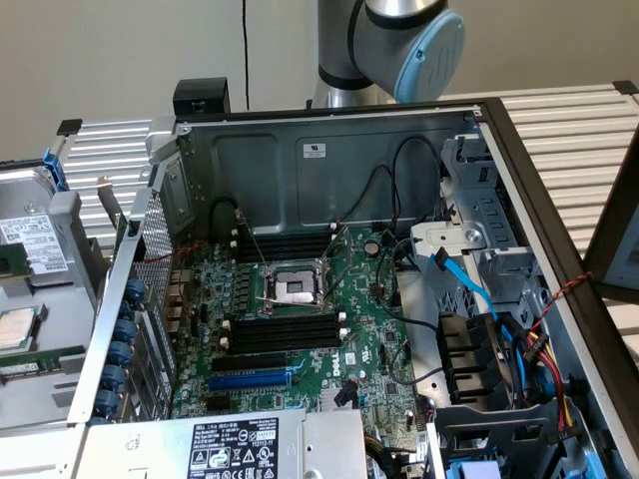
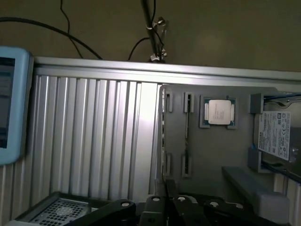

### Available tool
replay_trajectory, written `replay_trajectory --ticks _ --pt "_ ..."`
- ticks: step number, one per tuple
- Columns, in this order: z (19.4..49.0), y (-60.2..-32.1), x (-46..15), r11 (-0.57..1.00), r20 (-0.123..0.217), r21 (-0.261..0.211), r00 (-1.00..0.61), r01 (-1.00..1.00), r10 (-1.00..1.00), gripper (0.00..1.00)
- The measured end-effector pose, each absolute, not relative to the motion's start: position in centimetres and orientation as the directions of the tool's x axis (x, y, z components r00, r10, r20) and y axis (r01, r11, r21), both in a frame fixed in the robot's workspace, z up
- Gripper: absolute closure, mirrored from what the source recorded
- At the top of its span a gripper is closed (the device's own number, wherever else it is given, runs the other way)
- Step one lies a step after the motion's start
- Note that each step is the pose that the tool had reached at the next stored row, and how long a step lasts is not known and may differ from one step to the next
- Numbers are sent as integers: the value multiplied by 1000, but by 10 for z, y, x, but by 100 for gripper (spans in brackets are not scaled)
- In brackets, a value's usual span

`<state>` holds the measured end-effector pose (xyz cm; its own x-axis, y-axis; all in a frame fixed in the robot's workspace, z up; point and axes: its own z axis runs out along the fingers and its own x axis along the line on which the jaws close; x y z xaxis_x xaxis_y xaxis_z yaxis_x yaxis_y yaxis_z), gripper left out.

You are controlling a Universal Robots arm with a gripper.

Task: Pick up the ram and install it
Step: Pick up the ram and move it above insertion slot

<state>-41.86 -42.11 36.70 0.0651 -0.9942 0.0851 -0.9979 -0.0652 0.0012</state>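
- On the grey parts tray (image 2: 207,160), in the wrist view, one ram (image 2: 187,134) stands on its long edge, a thin dark line set between small grey holders
- Beside it on the same tray lie a processor (image 2: 219,112) in its own recess and, further along, a hard drive (image 2: 277,134) with a white label
- The gripper (image 2: 165,188) hangs over the tray's edge, next to the ribbed aluminium table (image 2: 94,136); another ram is in its grasp, lifted above the tray
- The gripper stands narrow, closed on the ram it holds
- In the exterior view the arm (image 1: 399,40) rises behind the open computer case (image 1: 300,170), and the tray sits outside the case at the exterior view's left
- Inside the case the motherboard (image 1: 379,349) lies flat, its long black memory slots (image 1: 285,331) flanking the processor socket (image 1: 293,289), well apart from the ram
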Motion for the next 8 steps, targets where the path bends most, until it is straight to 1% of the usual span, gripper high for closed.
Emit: replay_trajectory --ticks 8 --pt "401 -422 -385 -65 80 1 65 -998 -995 87"
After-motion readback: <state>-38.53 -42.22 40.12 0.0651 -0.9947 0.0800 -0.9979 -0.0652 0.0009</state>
